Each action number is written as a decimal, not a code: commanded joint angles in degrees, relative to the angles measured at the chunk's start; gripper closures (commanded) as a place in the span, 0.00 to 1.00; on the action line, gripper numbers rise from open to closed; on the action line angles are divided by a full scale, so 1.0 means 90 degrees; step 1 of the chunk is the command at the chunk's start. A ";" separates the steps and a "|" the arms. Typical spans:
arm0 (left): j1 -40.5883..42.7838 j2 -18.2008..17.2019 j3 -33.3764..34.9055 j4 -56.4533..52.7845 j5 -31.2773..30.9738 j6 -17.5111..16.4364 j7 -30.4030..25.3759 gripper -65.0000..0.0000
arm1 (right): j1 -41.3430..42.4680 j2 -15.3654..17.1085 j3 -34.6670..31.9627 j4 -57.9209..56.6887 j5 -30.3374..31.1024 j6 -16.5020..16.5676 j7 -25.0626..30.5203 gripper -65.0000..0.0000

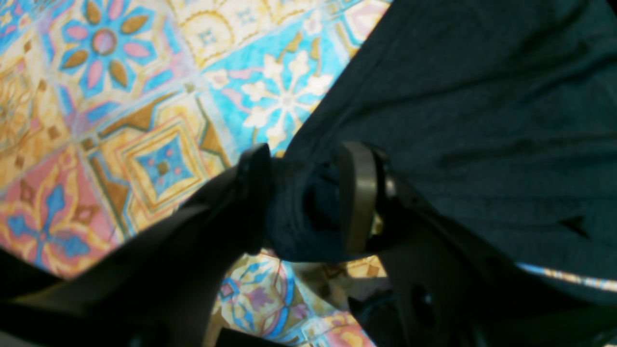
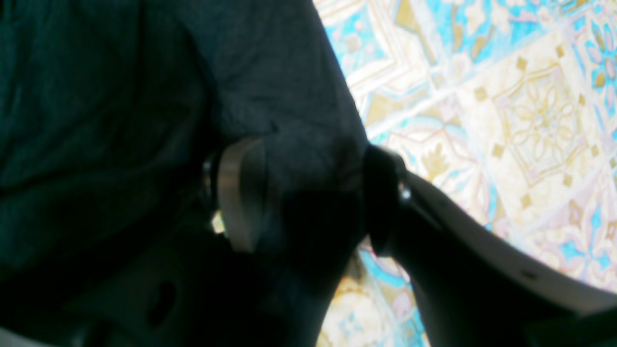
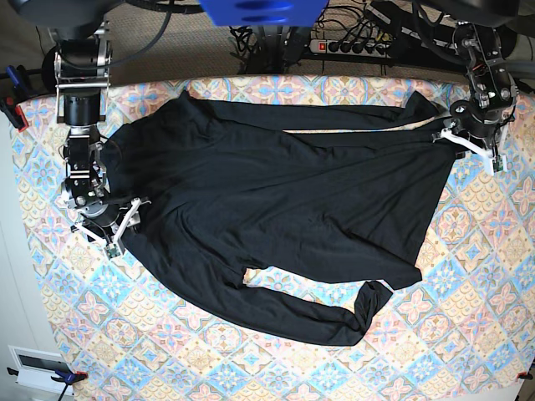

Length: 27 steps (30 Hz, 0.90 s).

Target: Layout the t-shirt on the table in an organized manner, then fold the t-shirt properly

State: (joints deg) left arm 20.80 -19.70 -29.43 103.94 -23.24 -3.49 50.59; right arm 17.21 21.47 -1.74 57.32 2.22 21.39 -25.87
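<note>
Left pincer [image 1: 301, 197] is part open over the t-shirt [image 3: 276, 200] — right pincer [image 2: 308, 193] too.

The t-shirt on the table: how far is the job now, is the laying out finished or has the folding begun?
Laying out is partly done: the t-shirt lies mostly spread on the table, but one sleeve is bunched near the front edge. In hand: nothing; the left gripper and the right gripper are each part open over an edge of the fabric at opposite sides. Left: smoothing the sleeves and all of the folding; no fold shows yet.
</note>
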 commanded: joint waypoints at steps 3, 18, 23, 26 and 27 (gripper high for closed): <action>-0.0010 -0.0101 -0.0056 0.0119 -0.0011 0.0011 -0.0117 0.64 | 0.0036 0.0022 -0.0085 -0.0366 -0.0163 0.0022 -0.0256 0.53; -0.0323 -0.0091 -0.0056 0.0119 -0.0011 0.0011 -0.0097 0.64 | 0.1101 0.0032 0.0169 -0.0933 -0.0183 0.0031 0.0330 1.00; -0.0352 -0.0091 -0.0056 0.0119 -0.0011 0.0011 -0.0087 0.64 | 0.1453 0.0032 0.0618 -0.1079 -0.0193 0.0012 0.0476 1.00; -0.0352 -0.0091 -0.0056 0.0119 -0.0011 0.0011 -0.0087 0.64 | 0.1726 0.0032 0.0647 -0.1392 -0.0193 0.0002 0.0720 1.00; -0.0352 -0.0091 -0.0056 0.0119 -0.0011 0.0011 -0.0107 0.64 | 0.1882 0.0032 0.0647 -0.1500 -0.0193 0.0002 0.0838 1.00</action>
State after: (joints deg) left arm 17.74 -19.55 -29.56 103.94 -22.96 -3.44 50.94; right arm 32.08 20.80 3.81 42.74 0.12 21.80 -20.18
